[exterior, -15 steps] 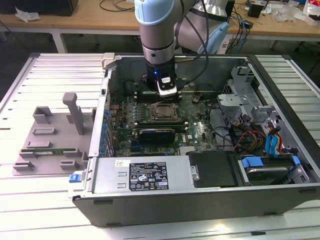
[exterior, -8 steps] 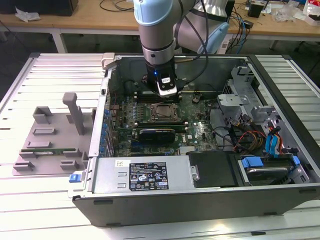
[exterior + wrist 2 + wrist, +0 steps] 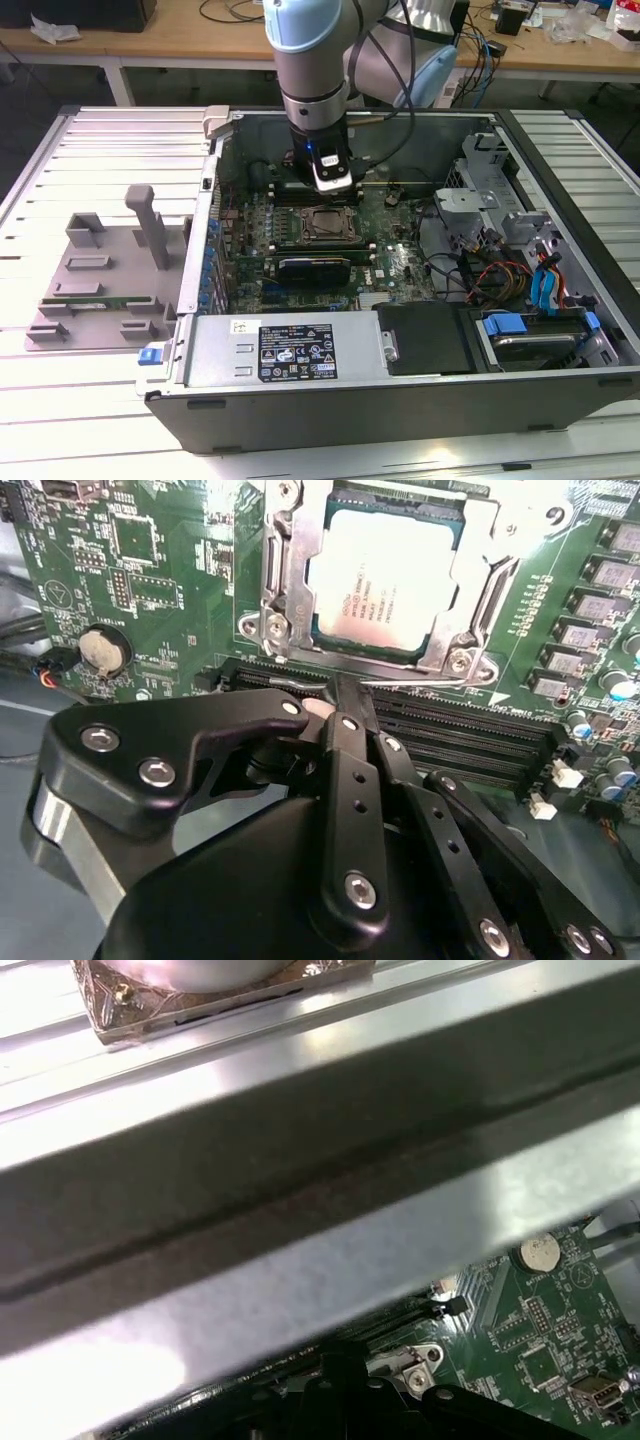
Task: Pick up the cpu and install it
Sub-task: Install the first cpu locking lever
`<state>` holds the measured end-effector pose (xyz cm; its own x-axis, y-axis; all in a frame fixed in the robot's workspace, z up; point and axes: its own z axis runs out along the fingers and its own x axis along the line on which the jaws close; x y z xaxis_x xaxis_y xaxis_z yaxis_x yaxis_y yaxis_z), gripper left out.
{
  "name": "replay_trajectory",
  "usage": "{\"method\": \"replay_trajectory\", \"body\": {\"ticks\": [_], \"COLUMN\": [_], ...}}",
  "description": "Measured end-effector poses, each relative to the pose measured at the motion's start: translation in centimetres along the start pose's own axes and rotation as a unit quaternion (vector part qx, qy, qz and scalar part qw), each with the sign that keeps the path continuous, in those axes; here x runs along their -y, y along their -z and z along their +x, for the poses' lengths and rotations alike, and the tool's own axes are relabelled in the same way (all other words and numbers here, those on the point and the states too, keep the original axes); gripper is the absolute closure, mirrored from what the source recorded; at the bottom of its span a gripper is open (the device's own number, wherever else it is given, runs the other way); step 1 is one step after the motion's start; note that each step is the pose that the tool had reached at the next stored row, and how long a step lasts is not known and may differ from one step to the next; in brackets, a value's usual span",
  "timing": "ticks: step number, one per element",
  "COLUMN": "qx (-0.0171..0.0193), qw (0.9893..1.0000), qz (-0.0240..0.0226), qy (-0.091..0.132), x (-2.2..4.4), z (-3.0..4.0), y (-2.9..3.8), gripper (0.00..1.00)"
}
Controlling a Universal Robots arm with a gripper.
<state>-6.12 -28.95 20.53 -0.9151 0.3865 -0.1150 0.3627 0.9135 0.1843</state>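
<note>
My arm comes down nearly vertical into the open computer case (image 3: 560, 395), wrist pointing straight at the board, and my gripper (image 3: 332, 186) hangs just above the motherboard (image 3: 400, 265) in the exterior view. In the second wrist view my gripper (image 3: 335, 705) is closest to the lens: black linkage arms with silver bolts converge toward the tips, and the fingers (image 3: 345, 730) look drawn together with nothing between them, so I read the tool as closed and empty, though the tips themselves are partly hidden behind the linkage. Directly beneath the tips run the long black memory slots (image 3: 450, 735). Just beyond them, a little further out from my tool, the cpu (image 3: 385, 570) lies flat and square in its socket, silver top plate up, framed by the metal retention bracket (image 3: 285, 575); I am near it but not touching it. Off to one side of my tool sits the round coin battery (image 3: 103, 650) on the green board. In the first wrist view a broad grey metal wall of the case (image 3: 300, 1190) crosses in front, with the board and the same battery (image 3: 541, 1251) beyond it. Farther away, in the exterior view, a grey parts fixture (image 3: 105, 275) rests on the slatted table (image 3: 60, 400), well apart from my tool.
</note>
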Motion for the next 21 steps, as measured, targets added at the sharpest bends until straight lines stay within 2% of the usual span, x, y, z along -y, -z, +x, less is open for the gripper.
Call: {"method": "replay_trajectory", "body": {"ticks": [3, 7, 21], "qx": [0.0012, 0.0037, 0.0048], "qw": [1.0000, 1.0000, 1.0000], "qz": [0.0011, 0.0059, 0.0082], "qy": [0.000, 0.001, 0.001], "x": [-0.07, -0.07, 0.00], "z": [0.06, 0.10, 0.13], "y": [-0.09, -0.28, -0.65], "gripper": [0.89, 0.89, 0.89]}}
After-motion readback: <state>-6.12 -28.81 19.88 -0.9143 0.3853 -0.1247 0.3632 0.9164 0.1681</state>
